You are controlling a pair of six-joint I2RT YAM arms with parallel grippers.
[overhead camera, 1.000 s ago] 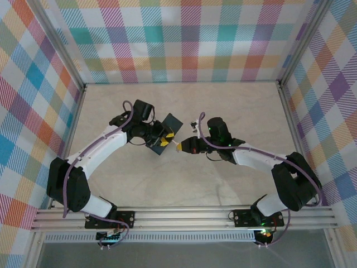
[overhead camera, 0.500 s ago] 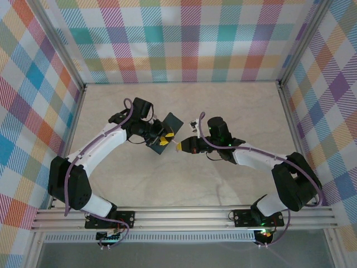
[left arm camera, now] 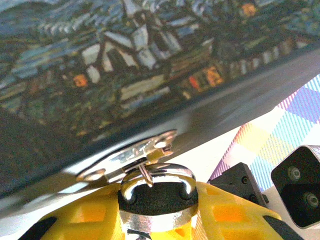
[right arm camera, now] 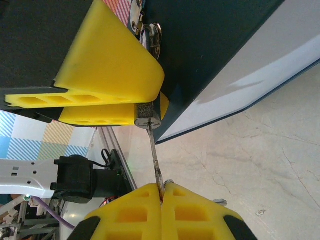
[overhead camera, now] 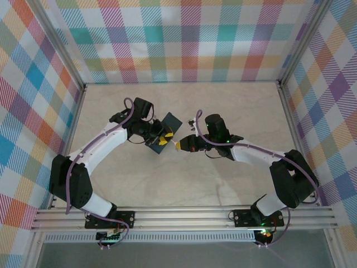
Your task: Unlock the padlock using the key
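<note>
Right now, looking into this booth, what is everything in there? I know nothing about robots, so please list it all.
tin: one, dark blue with a starry-night painting, mid-table by the left pincer
hasp: one, silvery, on the tin's edge, with the padlock's shackle through it
padlock: one, black body with silvery shackle, between the left pincer's fingers
key: one, thin and silvery, tip at the padlock's base
table: one, pale marbled, under everything
walls: three, many-coloured plaid, around the table
arms: two, white and black, bases at the near edge
left pincer: one, yellow, shut on the padlock
right pincer: one, yellow, shut on the key
</note>
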